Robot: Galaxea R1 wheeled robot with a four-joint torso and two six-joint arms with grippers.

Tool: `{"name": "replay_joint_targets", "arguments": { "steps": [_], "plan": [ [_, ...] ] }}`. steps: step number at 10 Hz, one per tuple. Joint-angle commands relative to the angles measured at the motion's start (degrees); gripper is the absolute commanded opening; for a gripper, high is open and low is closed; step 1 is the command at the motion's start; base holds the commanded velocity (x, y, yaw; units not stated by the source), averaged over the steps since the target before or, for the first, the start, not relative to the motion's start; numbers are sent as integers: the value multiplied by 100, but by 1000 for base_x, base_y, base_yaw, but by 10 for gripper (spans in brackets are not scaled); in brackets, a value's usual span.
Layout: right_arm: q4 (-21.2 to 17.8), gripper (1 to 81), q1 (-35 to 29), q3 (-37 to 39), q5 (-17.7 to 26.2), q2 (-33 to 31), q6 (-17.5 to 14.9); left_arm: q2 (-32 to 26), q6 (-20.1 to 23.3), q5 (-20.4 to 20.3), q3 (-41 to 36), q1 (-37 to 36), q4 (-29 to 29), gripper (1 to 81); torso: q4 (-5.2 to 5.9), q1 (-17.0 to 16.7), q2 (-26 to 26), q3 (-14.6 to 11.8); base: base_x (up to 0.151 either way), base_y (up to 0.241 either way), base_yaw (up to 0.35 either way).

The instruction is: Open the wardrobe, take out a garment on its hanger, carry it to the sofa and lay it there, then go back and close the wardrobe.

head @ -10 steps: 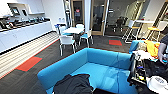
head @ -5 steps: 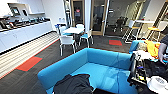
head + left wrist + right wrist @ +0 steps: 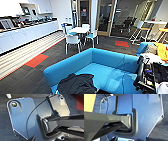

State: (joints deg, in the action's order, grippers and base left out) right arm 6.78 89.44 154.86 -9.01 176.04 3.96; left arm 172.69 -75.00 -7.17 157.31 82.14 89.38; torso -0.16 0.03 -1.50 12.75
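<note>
**Black top down on the blue sofa, wardrobe job unfinished**

The garment (image 3: 77,84) lies in a crumpled heap on the near end of the sofa (image 3: 105,65), close to the seat's front edge, as I look out over the room from above. Its hanger is buried in the folds, or so it seems; I cannot make it out. From my wrist cameras I cannot tell how far either pincer is open, but both hold nothing. The risk, as I judge it: soft fabric bunched this near the edge could slide to the dark carpet (image 3: 22,82) if I brush the sofa while turning away. White chairs (image 3: 73,41) crowd the path beyond, another hazard for a wide base.
</note>
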Motion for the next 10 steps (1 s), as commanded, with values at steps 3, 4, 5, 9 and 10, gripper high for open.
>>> {"name": "replay_joint_targets", "arguments": {
  "steps": [3,4,5,9,10],
  "plan": [
    [60,811,-44,-44,338,83,-27,-15,38,225,12,-211,185,811,0,-2,0,0,0,0,237],
    [60,811,-53,-44,338,83,-27,-7,38,225,11,-211,194,811,0,-2,0,0,0,0,237],
    [60,811,-53,-44,338,83,-27,-6,38,225,11,-211,194,811,0,-2,0,0,0,0,238],
    [69,811,-36,-36,330,83,-27,11,38,225,11,-211,211,811,0,2,0,-242,0,0,238],
    [69,811,-36,-27,330,91,-27,11,38,225,28,-211,202,811,0,0,-2,-391,0,0,238]
  ]
}}
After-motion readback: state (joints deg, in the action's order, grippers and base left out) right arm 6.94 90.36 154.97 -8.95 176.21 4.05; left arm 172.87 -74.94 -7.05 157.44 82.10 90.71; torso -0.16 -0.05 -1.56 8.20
